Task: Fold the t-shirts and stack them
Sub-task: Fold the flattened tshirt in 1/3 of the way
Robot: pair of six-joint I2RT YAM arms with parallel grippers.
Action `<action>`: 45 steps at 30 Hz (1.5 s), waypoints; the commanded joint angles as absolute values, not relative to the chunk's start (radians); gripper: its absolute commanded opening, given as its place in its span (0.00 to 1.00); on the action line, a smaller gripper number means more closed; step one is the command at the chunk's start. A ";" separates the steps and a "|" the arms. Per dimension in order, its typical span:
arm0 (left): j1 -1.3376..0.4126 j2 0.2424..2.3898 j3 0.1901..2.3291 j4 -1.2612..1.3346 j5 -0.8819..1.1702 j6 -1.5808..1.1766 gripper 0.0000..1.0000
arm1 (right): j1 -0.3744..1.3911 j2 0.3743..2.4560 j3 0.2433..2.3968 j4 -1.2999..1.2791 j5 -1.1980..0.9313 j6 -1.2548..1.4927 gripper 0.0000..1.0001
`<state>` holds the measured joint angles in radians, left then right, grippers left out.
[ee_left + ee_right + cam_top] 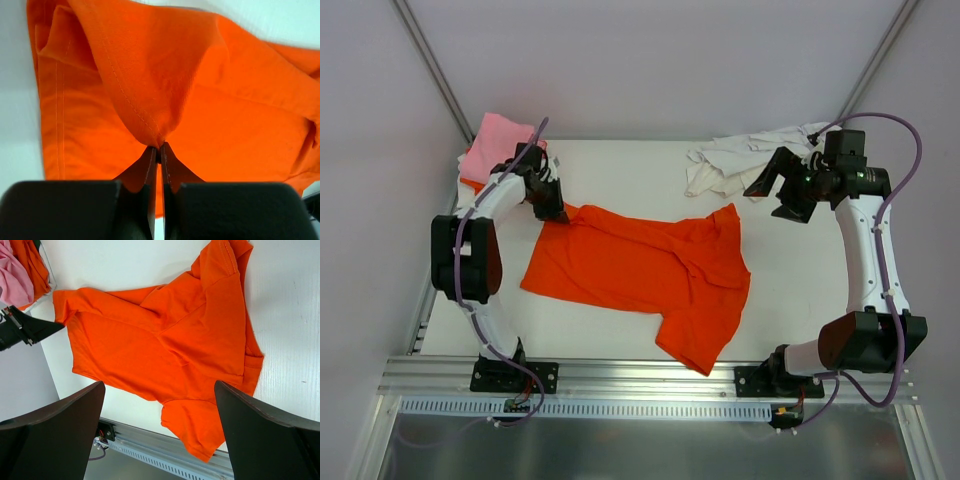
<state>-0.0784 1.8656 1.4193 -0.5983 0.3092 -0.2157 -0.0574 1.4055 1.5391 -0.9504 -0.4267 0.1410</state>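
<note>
An orange t-shirt [640,265] lies spread and rumpled on the white table, and shows whole in the right wrist view [165,345]. My left gripper [552,208] is shut on its far left corner, pinching a fold of the orange cloth [150,100] between the fingertips [150,157]. A folded pink t-shirt [498,143] lies on another orange one at the back left corner. A crumpled white t-shirt [740,160] lies at the back right. My right gripper [782,190] is open and empty, raised next to the white shirt.
The table's left edge runs close by the pink stack [17,277]. A metal rail [640,385] with the arm bases runs along the near edge. Bare table [800,290] lies right of the orange shirt.
</note>
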 commanded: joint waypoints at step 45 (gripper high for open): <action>-0.110 1.632 1.221 -0.554 0.210 -0.290 0.63 | -0.061 1.390 1.554 -0.933 -0.459 0.144 0.99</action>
